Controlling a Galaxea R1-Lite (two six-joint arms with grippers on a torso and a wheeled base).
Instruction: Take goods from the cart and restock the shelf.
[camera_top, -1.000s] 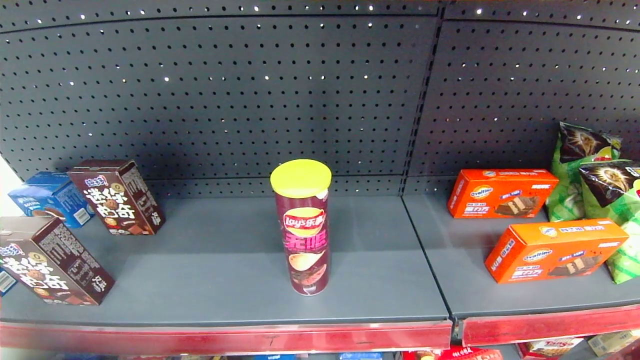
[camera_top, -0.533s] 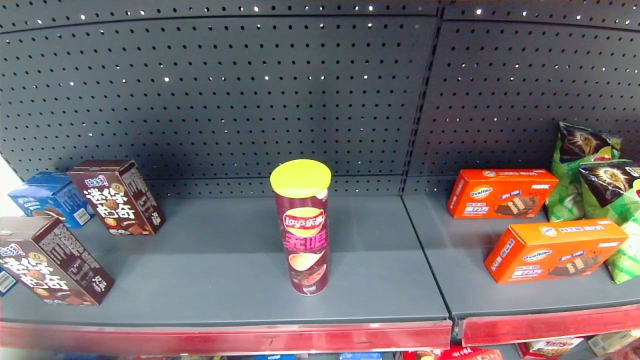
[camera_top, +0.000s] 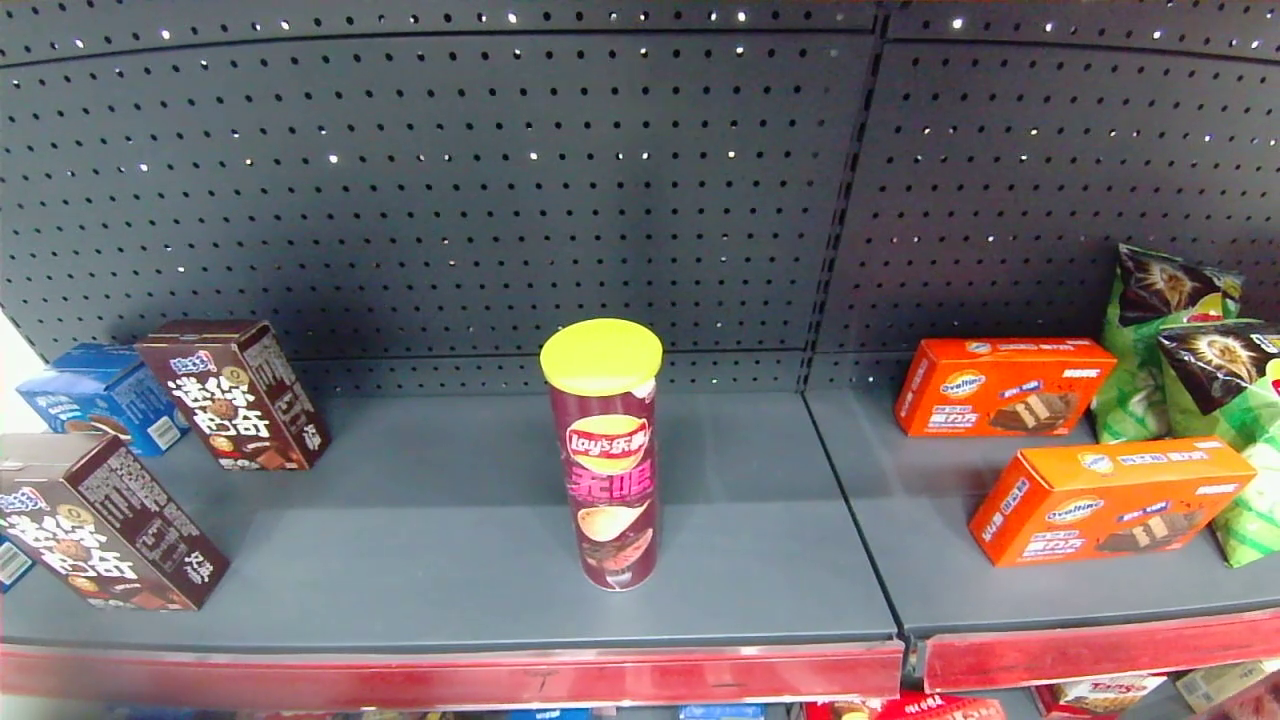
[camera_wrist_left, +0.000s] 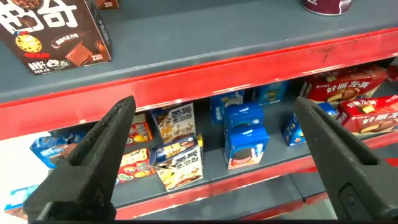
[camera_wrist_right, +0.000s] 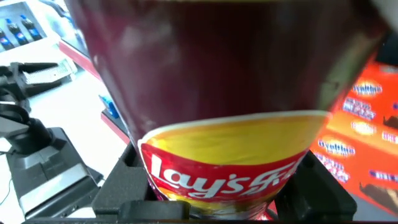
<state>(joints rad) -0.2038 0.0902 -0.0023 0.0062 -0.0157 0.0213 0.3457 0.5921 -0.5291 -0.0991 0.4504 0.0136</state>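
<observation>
OK, I'm seeing one chip can (camera_top: 603, 455) standing upright mid-frame on the grey shelf (camera_top: 440, 540), b/w brown boxes (camera_top: 235, 393) at left & orange boxes (camera_top: 1005, 385) at right. R claw (camera_wrist_right: 214, 202) is gripping a second chip can (camera_wrist_right: 224, 81). L claw (camera_wrist_left: 211, 165) is hanging spread wide, facing the shelf's red edge (camera_wrist_left: 205, 71), w/ blue boxes (camera_wrist_left: 245, 134) on the tier below.

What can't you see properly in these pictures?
Right wrist view: the near chip can is so close both ends are cut off.
Head view: the green snack bags run off the side edge.
Left wrist view: the standing chip can is cut off above its base.
</observation>
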